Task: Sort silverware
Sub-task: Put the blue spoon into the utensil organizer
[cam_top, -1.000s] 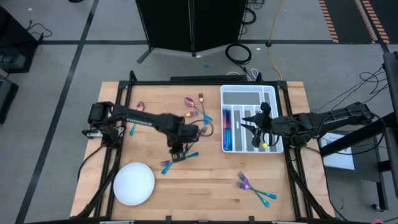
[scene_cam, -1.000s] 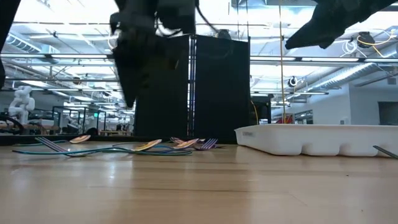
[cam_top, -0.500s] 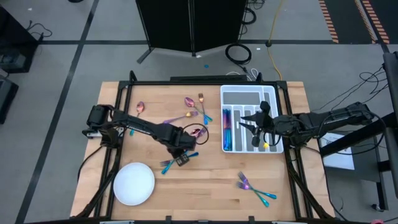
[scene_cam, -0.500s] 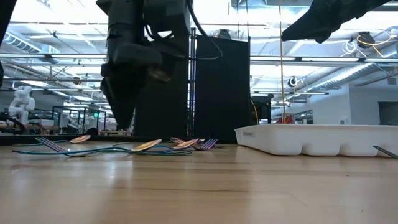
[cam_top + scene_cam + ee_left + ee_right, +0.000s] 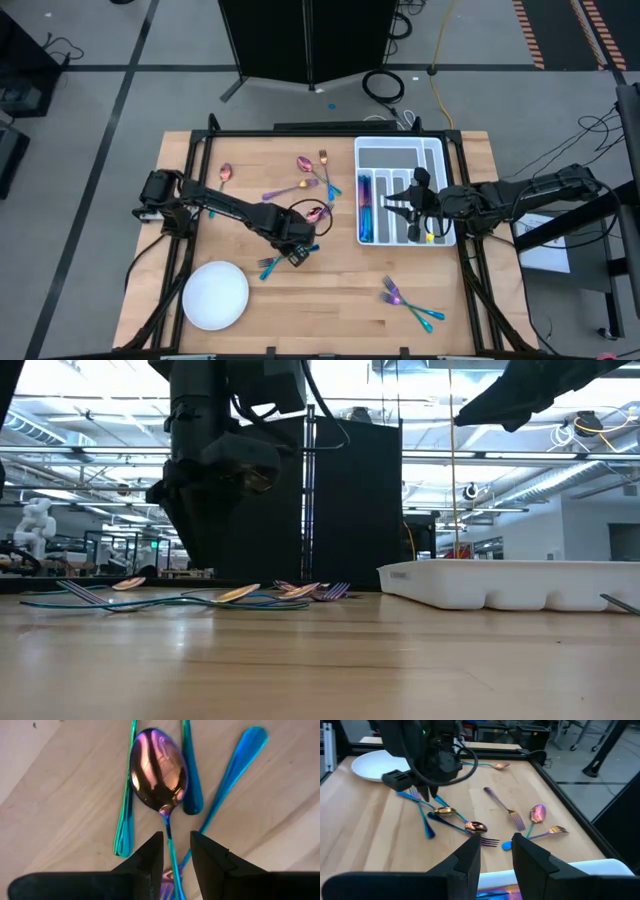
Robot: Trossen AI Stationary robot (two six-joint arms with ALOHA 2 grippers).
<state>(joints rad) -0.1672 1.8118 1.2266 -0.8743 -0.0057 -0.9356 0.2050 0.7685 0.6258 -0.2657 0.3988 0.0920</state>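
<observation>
The silverware is iridescent and lies in groups. One cluster [image 5: 285, 258] sits under my left gripper, others lie at the far centre [image 5: 312, 172] and near right [image 5: 408, 303], and some are in the white tray [image 5: 366, 205]. My left gripper [image 5: 298, 250] is open and points down. In the left wrist view its fingers [image 5: 173, 852] stand on either side of a spoon's thin handle [image 5: 169, 832], just behind the pink-purple bowl [image 5: 158, 770], with no contact showing. My right gripper [image 5: 496, 852] is open, holds nothing and hovers over the tray [image 5: 400, 207].
The white divided tray [image 5: 432, 160] sits at the table's right. A round white plate [image 5: 215, 295] lies near the left corner. Teal [image 5: 125, 820] and blue [image 5: 235, 775] handles lie close beside the spoon. A lone spoon [image 5: 226, 172] rests far left. Bare wood spans the near middle.
My left gripper has come down over the spoon-and-fork cluster. The silverware has not shifted.
</observation>
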